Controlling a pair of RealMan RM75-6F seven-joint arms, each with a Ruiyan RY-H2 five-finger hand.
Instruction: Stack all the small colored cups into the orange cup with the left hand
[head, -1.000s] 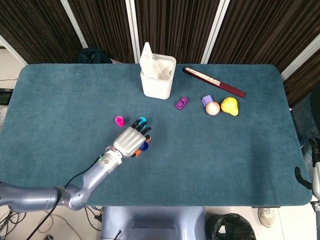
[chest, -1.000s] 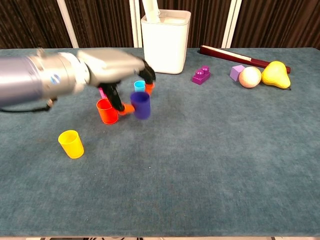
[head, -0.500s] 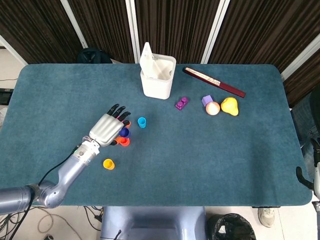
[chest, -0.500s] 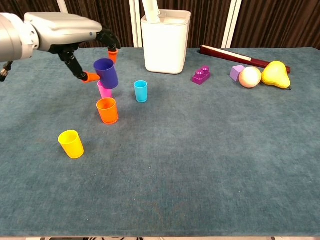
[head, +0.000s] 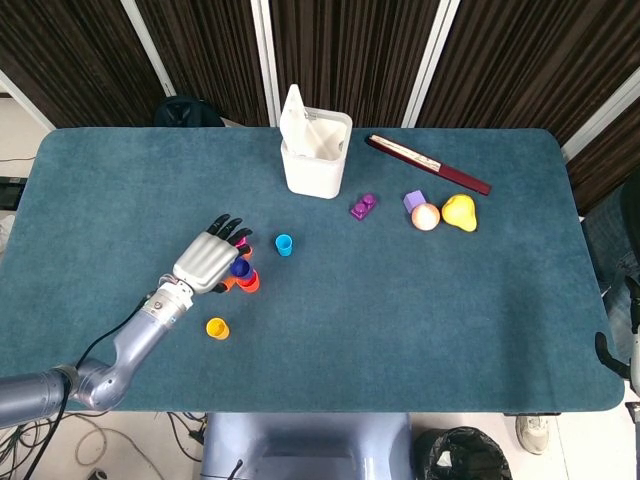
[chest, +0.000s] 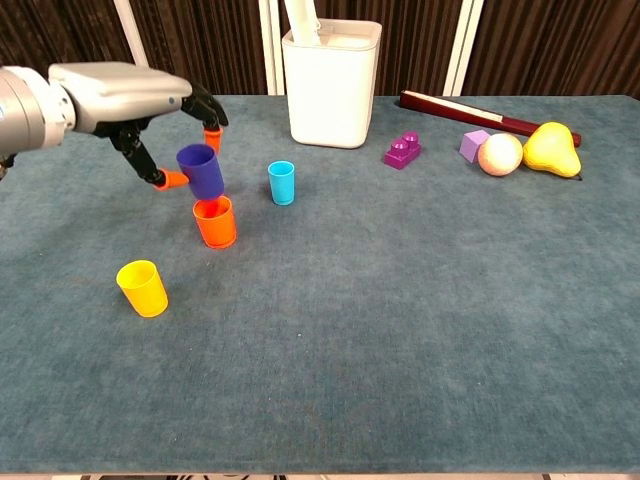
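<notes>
Pinching the purple cup (chest: 201, 169) above the orange cup (chest: 215, 221), the left hand (chest: 130, 95) hovers near the cyan cup (chest: 282, 182).

No readable text or labels anywhere.

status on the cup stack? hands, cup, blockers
Left hand holds small purple plastic cup just above orange plastic cup, not yet seated. Right hand in view at the right edge. Nothing blocking the orange cup's mouth.
</notes>
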